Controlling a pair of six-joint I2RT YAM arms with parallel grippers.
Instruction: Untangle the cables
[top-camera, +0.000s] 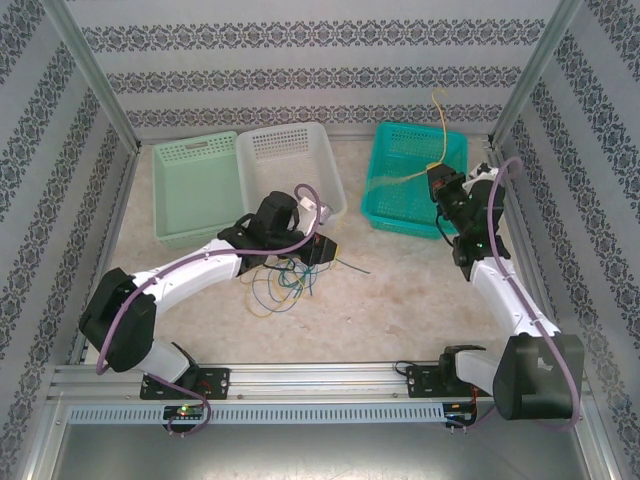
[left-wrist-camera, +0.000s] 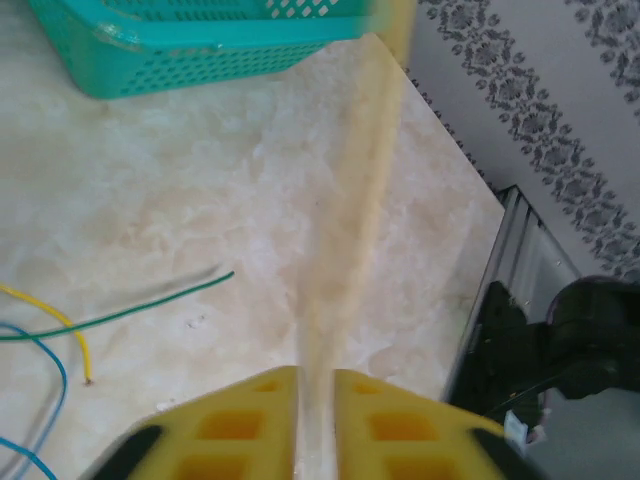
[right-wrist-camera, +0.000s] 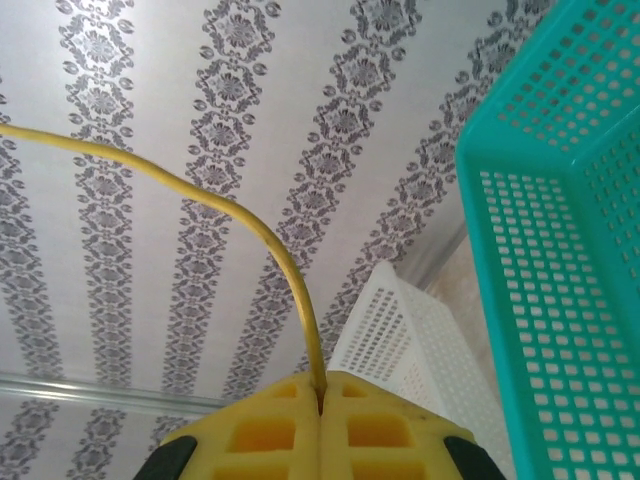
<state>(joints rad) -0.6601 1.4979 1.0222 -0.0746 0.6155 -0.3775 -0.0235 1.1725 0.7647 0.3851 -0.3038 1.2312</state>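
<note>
Tension is what we are watching: the right gripper (right-wrist-camera: 320, 388) has its fingers pressed together on the yellow cable (right-wrist-camera: 255, 225), which arcs up against the patterned wall beside the teal basket (right-wrist-camera: 560, 300). Across the table (left-wrist-camera: 200, 200), the left gripper (left-wrist-camera: 315, 385) sits low with its yellow fingers all but meeting. A blurred pale-yellow strand runs past the slit between them toward the basket's corner, and we judge it is the loose end of that same cable, swinging free from the right gripper. The other cables lie in a loose tangle (top-camera: 278, 285) on the table just under the left arm, with a green cable (left-wrist-camera: 150, 303), a blue cable (left-wrist-camera: 62, 375) and a loose yellow end (left-wrist-camera: 60, 315) near the fingers. For this step we would draw the held strand out slowly along its own line, the right grip firm, eyes on the tangle. If loops lift or drag with it, we ease off, since a hard pull could cinch a knot.
</note>
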